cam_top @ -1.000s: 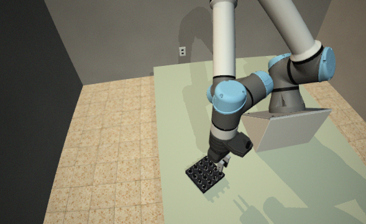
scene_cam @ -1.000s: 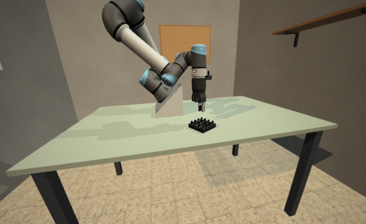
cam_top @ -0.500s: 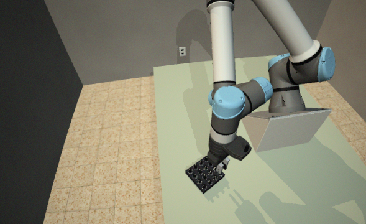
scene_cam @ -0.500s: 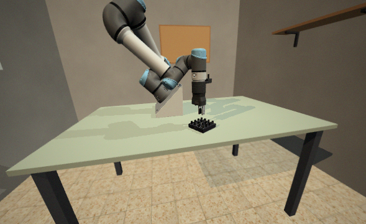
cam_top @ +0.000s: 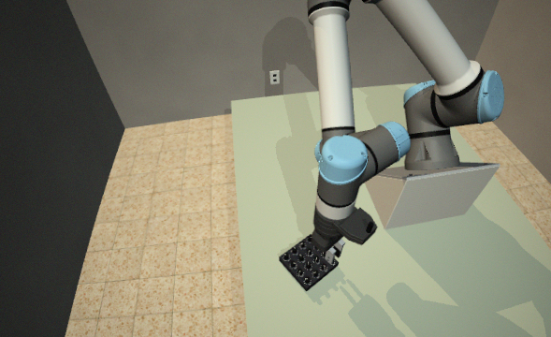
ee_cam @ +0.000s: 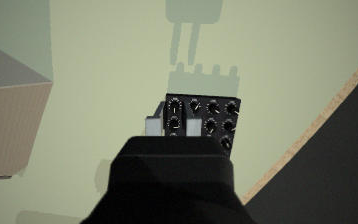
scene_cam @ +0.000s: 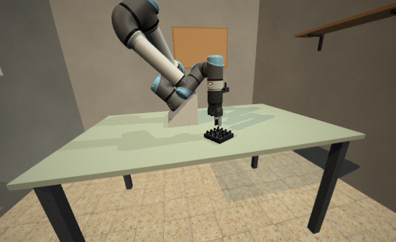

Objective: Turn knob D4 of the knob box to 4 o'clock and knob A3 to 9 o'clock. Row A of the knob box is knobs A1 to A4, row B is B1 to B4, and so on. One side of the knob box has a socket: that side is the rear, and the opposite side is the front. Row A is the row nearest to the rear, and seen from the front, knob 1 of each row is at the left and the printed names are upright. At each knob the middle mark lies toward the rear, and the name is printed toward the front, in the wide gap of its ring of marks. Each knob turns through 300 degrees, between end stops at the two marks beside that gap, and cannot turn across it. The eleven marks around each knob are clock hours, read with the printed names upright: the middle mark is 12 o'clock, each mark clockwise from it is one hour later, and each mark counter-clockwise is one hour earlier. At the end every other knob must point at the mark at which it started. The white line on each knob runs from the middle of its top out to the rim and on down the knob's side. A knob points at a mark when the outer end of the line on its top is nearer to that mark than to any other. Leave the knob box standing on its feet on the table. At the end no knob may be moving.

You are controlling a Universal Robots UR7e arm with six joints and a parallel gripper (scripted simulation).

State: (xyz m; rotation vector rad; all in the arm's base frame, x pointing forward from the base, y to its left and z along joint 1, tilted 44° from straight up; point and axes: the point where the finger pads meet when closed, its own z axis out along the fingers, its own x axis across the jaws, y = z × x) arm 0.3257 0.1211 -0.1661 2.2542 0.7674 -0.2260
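The black knob box (cam_top: 305,286) (scene_cam: 214,139) (ee_cam: 205,97) stands on the table with rows of small black knobs; the printed names are too small to read. No socket can be made out. My gripper (cam_top: 335,253) (scene_cam: 218,126) (ee_cam: 174,109) is partly open and empty, pointing down over the edge of the box nearest the robot base. In the wrist view, a knob (ee_cam: 174,123) of the left column shows between the fingers, its white line pointing right. Another knob (ee_cam: 174,106) above it has its line pointing down. The gripper body hides the lower part of the box.
The green table (cam_top: 266,187) (scene_cam: 93,158) (ee_cam: 105,50) carries the robot's pale wedge-shaped base (cam_top: 439,197) (scene_cam: 187,115) (ee_cam: 10,130). The table's edge lies beyond the box, on the right in the wrist view. Shadows of the arm and box fall on the table.
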